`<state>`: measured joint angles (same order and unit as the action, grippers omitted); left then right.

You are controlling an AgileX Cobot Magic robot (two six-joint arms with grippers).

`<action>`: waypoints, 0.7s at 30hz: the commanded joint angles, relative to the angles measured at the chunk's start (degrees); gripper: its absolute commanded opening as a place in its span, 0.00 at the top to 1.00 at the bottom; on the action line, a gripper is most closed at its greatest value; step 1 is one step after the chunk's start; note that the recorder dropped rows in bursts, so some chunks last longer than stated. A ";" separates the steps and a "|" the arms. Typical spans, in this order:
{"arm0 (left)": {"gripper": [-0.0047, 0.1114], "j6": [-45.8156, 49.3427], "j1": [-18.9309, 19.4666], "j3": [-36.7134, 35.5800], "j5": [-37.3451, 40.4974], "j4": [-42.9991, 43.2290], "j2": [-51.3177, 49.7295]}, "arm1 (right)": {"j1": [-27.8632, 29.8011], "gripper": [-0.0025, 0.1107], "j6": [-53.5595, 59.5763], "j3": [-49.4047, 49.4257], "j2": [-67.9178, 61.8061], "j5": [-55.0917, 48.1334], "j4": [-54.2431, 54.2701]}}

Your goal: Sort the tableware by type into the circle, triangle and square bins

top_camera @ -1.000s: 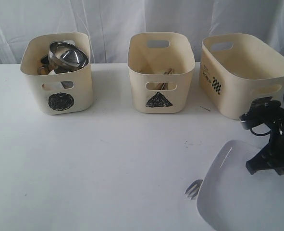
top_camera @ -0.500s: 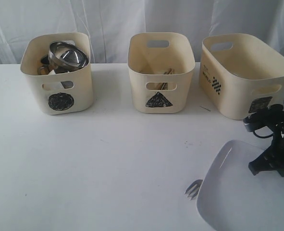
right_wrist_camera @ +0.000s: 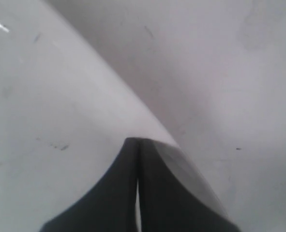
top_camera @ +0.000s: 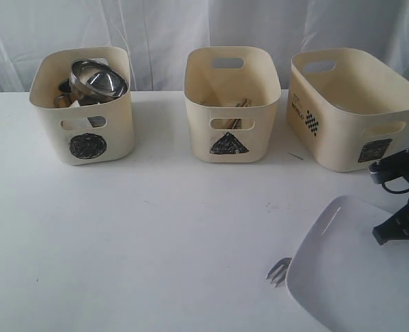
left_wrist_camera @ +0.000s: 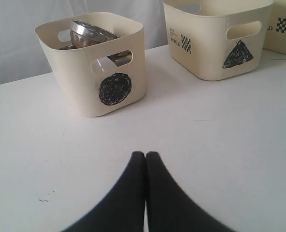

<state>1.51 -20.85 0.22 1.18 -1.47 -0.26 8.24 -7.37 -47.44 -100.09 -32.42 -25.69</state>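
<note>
Right gripper (right_wrist_camera: 135, 142): jaws pressed together, only a hairline slit between the black fingers. The tips sit right at the rim of the large white squarish plate (right_wrist_camera: 46, 96), touching it. Can't tell whether the rim is actually pinched between them.

In the exterior view the right gripper (top_camera: 398, 232) is at the plate's (top_camera: 335, 277) far-right edge, near the frame's right border. The plate lies on the white table (top_camera: 156, 228), front right, in front of the square bin (top_camera: 342, 131) and apart from it.

Steel fork (top_camera: 279, 271): only the tines show, poking out at the plate's left edge. Touching or tucked under the rim, can't tell which.

Left gripper (left_wrist_camera: 145, 154): jaws fully together, holding nothing, over bare table. It is out of the exterior view.

Circle bin (top_camera: 86, 138) is back left, with a steel bowl (top_camera: 97, 79) tilted on top of other steel pieces I can't make out. Triangle bin (top_camera: 232, 131) is back centre, with wooden chopsticks (top_camera: 240, 105) showing inside. The square bin's visible interior shows nothing inside. The three bins stand in a row, apart from each other.
</note>
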 commanded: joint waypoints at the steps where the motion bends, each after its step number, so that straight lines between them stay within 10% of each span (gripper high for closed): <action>1: 0.96 0.01 0.14 -0.22 0.18 -0.35 0.26 | 1.53 0.98 -0.64 0.16 -0.09 1.79 -1.48; 21: 0.96 0.01 0.14 -0.22 0.18 -0.35 0.26 | 7.13 0.98 -5.08 -0.09 -0.09 6.30 -6.26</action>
<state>1.51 -20.85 0.22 1.18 -1.47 -0.26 14.31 -11.98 -47.44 -100.18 -27.54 -30.87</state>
